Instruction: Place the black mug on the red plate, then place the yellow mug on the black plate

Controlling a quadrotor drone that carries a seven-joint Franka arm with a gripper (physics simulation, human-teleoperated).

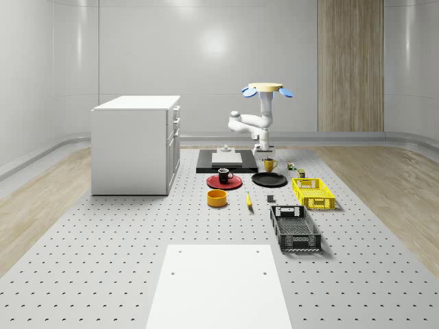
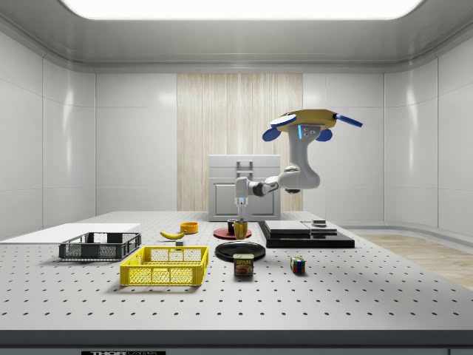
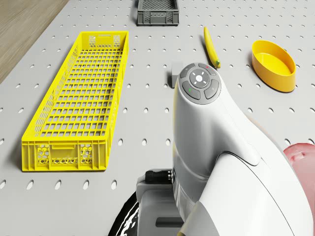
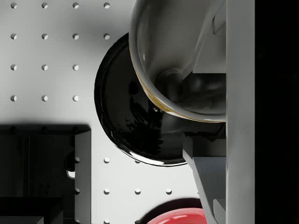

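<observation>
Claw [image 2: 241, 216] clamped on yellow mug [image 1: 269, 164], held just above black plate [image 1: 269, 179]; drone [image 1: 266, 89] hovers over the table's [image 1: 103, 247] far side; black mug [image 1: 224, 175] already on red plate [image 1: 224, 182].

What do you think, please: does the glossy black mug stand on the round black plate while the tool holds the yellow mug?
Not quite. The whole-scene view shows the glossy black mug standing on the round red plate, not the round black plate. The rest holds: the tool grips the yellow mug, with the drone hovering over the table's far side.
</observation>
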